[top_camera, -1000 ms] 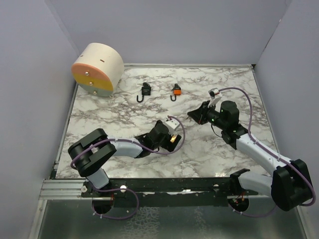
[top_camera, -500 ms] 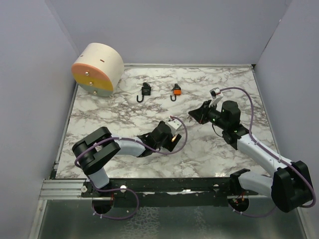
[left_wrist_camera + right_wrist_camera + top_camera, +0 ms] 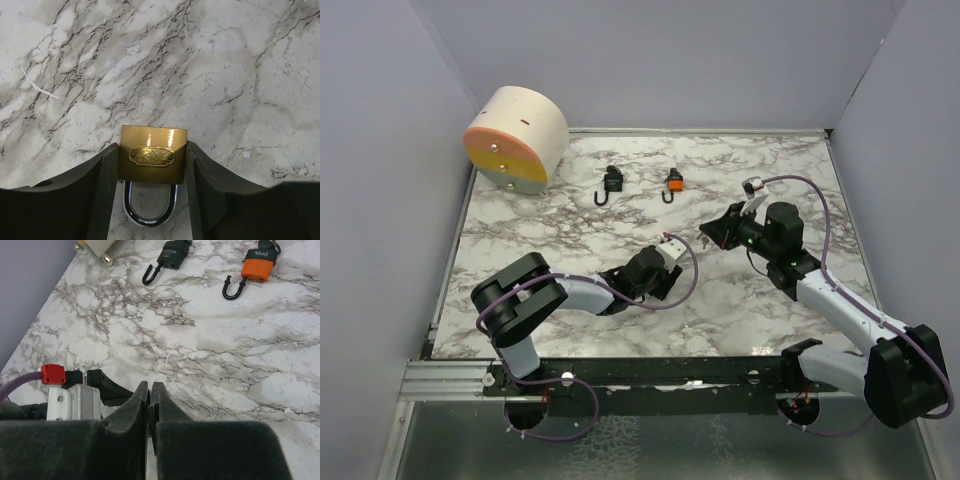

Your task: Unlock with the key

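A: What's the setup here?

B: White marble-look counter [image 3: 770, 160] with grey-brown veining, boxed in by plain matte lavender-grey walls [image 3: 670, 60]. In the upper left of the top view there's a chunky cream drum [image 3: 517, 138] lying on its side. Its round face is banded orange, yellow and grey-green.

A: And the lock?

B: It's a brass padlock [image 3: 152, 137] lying flat at the lower centre of the counter. Squarish shiny body, with a chrome shackle [image 3: 150, 215] pointing back toward the wrist camera. The left tool [image 3: 152, 155] has its black fingers pressed against both sides of the body, so it's gripping it. The oval badge on the front has embossed lettering, too small for me to read.

A: Right side?

B: The right tool [image 3: 150, 387] is at centre right of the top view, dark foam-like pads closed tight together. Can't tell if anything thin is pinched in there. Near the back edge there's a black-cased padlock [image 3: 172, 255] and an orange-cased padlock [image 3: 258, 267] that looks like it reads "OPEL". Both have dark hook-shaped shackles.
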`<control>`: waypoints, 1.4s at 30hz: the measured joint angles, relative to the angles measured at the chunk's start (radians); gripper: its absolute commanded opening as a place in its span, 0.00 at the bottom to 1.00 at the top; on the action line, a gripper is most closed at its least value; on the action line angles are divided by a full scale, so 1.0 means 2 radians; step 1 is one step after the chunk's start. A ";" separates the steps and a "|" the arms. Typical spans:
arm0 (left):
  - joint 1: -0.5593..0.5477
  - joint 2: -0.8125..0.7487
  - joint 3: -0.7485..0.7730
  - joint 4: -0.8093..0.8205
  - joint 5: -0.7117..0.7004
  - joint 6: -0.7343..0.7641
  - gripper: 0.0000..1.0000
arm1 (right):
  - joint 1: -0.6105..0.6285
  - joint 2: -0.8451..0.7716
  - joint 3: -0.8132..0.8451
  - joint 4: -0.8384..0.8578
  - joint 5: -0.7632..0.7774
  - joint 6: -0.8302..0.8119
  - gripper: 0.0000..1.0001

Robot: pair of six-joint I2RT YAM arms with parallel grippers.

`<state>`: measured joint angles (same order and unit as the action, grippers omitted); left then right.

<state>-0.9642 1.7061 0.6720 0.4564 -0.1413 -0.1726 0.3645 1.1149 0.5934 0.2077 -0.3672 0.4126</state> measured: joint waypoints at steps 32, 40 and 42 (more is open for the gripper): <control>-0.002 -0.067 -0.165 0.405 -0.033 0.115 0.00 | -0.003 -0.001 -0.047 0.031 -0.027 0.032 0.01; -0.024 0.018 -0.192 0.511 -0.034 0.159 0.00 | -0.003 -0.002 -0.066 0.084 -0.036 0.062 0.01; -0.032 0.024 -0.190 0.519 -0.033 0.164 0.00 | 0.000 -0.003 -0.074 0.102 -0.037 0.068 0.01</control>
<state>-1.0275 1.7538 0.2916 1.4937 -0.2077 0.1555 0.3645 1.1091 0.4461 0.4122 -0.4416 0.5476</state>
